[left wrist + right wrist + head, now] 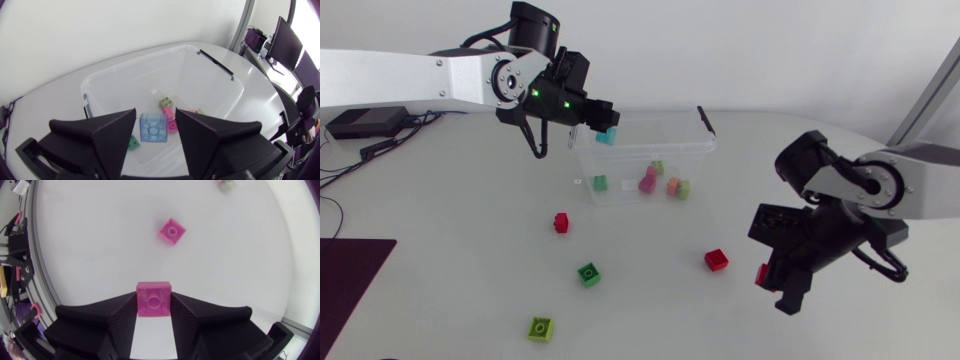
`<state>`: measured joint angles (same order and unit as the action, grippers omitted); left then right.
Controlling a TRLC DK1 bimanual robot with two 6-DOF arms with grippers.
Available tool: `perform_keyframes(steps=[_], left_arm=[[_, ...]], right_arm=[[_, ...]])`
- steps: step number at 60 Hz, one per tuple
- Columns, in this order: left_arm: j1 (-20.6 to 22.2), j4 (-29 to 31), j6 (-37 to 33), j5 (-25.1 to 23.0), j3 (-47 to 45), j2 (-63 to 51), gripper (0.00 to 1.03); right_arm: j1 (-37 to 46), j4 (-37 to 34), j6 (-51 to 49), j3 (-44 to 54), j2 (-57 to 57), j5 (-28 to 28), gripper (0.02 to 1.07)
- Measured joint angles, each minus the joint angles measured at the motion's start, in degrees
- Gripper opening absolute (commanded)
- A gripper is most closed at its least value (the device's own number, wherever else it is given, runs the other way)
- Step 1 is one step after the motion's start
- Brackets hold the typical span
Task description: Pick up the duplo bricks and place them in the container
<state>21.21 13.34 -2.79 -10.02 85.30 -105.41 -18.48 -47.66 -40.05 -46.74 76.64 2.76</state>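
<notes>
Found left gripper (155, 111) open, blue brick (153, 128) over bin (130, 58); wanted central drop | found right gripper (153, 296) clamping red brick (761, 274); needed higher carry

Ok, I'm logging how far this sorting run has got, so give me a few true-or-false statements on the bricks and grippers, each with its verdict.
1. The right gripper is shut on a red brick. True.
2. The container holds nothing yet. False: several bricks already lie in it, among them a pink brick and an orange brick.
3. The left gripper is above the container. True.
4. Every brick lying on the table is red. False: a green brick and a lime brick lie there too.
</notes>
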Motion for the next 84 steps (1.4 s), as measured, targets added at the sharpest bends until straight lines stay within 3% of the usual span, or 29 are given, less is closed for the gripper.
perform_keyframes(steps=[5, 13, 34, 44, 56, 58, 59, 60, 64, 68, 75, 84], left_arm=[[-0.33, 0.04, -0.52, 0.22, 0.0, 0.04, 0.97], [-1.99, 1.95, -3.8, 0.22, -1.36, 3.72, 0.97], [-14.27, 11.3, -27.41, -4.39, -16.68, 23.26, 0.97], [-15.06, 13.88, -37.44, -5.68, -26.73, 23.54, 0.97], [-15.06, 15.15, -45.29, -6.05, -28.2, 23.65, 0.97], [-15.06, 15.12, -47.1, -6.05, -28.26, 23.58, 0.97], [-15.06, 15.15, -48.11, -6.05, -28.3, 23.41, 0.97], [-15.06, 15.15, -49.05, -6.05, -28.3, 23.19, 0.97], [-15.06, 15.1, -52.65, -6.23, -28.37, 21.9, 0.96], [-15.06, 15.02, -57.42, -6.25, -28.74, 19.17, 0.96], [-14.69, 13.75, -61.9, -6.25, -28.48, 12.63, 0.93], [-12.48, 13.92, -65.05, -6.25, -25.31, 7.21, 0.91]], right_arm=[[-1.44, -0.46, 1.79, -3.54, -0.52, 0.0, 0.24], [-2.75, -0.13, 6.25, -12.57, 0.04, 0.22, 0.24], [-2.84, 12.59, 16.52, -29.81, 10.73, 0.46, 0.25], [-2.84, 19.85, 20.28, -35.23, 16.83, 0.46, 0.25], [-2.8, 25.22, 22.77, -41.35, 22.69, 0.59, 0.27], [-2.84, 25.62, 23.17, -42.51, 23.74, 0.59, 0.34], [-2.86, 25.75, 23.21, -43.15, 24.33, 0.57, 0.42], [-2.91, 25.92, 23.39, -43.8, 24.9, 0.5, 0.42], [-3.19, 26.29, 23.61, -45.99, 26.99, 0.31, 0.79], [-3.96, 26.36, 23.87, -49.09, 30.1, -1.36, 0.92], [-5.22, 27.23, 24.96, -49.75, 32.02, -5.6, 0.96], [-5.46, 31.54, 25.97, -40.59, 24.35, -5.99, 0.96]])
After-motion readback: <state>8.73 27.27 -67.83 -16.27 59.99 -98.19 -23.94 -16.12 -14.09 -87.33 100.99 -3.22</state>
